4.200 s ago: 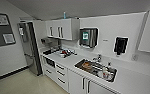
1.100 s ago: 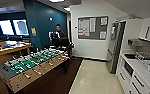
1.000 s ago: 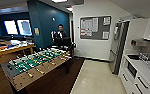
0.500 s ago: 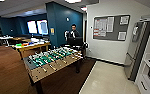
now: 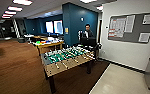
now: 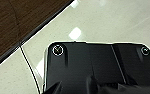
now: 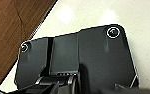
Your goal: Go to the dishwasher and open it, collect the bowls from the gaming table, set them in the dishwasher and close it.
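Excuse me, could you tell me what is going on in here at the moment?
The robot is on the move through an open office area and is handling nothing. Ahead of it stands a table-football table on the wooden floor, and a person stands behind it. Farther back is a yellow-edged table with colourful things on it. A pin board hangs on the white wall.

My head camera looks forward and down from high up, across a foosball table [image 5: 67, 58] near me to a far blue wall [image 5: 76, 22]. Both wrist cameras point straight down, close over the floor, sharing the seam between wood flooring [image 6: 18, 22] and pale tile [image 6: 111, 22].
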Controlling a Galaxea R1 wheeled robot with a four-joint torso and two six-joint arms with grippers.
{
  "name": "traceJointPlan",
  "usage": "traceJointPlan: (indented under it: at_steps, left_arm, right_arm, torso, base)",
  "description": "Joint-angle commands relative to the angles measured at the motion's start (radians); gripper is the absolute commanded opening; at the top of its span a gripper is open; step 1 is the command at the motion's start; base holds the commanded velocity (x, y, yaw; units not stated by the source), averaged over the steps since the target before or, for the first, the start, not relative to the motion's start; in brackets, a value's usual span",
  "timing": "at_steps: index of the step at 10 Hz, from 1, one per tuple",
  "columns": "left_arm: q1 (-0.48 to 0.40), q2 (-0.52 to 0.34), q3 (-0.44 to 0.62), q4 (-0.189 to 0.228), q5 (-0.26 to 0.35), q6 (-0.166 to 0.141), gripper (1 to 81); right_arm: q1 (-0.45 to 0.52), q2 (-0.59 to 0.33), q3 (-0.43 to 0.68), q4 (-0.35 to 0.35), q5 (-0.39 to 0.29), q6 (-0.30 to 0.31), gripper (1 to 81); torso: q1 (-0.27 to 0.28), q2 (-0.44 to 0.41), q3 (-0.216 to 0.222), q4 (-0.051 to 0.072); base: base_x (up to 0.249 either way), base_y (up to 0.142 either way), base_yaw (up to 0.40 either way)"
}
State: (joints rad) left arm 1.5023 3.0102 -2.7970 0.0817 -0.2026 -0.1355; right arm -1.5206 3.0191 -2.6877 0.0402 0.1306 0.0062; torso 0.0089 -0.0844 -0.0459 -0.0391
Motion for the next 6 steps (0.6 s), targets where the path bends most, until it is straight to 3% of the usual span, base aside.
traceJointPlan:
  at_steps: [1, 4, 6]
  left_arm:
    - [-0.060, -0.006, -0.007, -0.003, 0.037, -0.006, 81.1]
    - [-0.060, -0.005, -0.007, -0.003, 0.048, -0.006, 81.1]
    - [-0.060, -0.006, -0.007, -0.003, 0.051, -0.007, 81.1]
  right_arm:
    - [0.055, 0.000, 0.000, -0.006, -0.046, -0.003, 81.1]
    - [0.052, -0.001, 0.000, -0.006, -0.046, -0.005, 81.1]
    - [0.052, 0.000, 0.000, -0.008, -0.046, -0.003, 81.1]
  torso:
    - [0.000, 0.000, 0.000, 0.000]
    - [0.000, 0.000, 0.000, 0.000]
    - [0.000, 0.000, 0.000, 0.000]
  base:
    - [0.000, 0.000, 0.381]
    - [0.000, 0.000, 0.351]
    - [0.000, 0.000, 0.127]
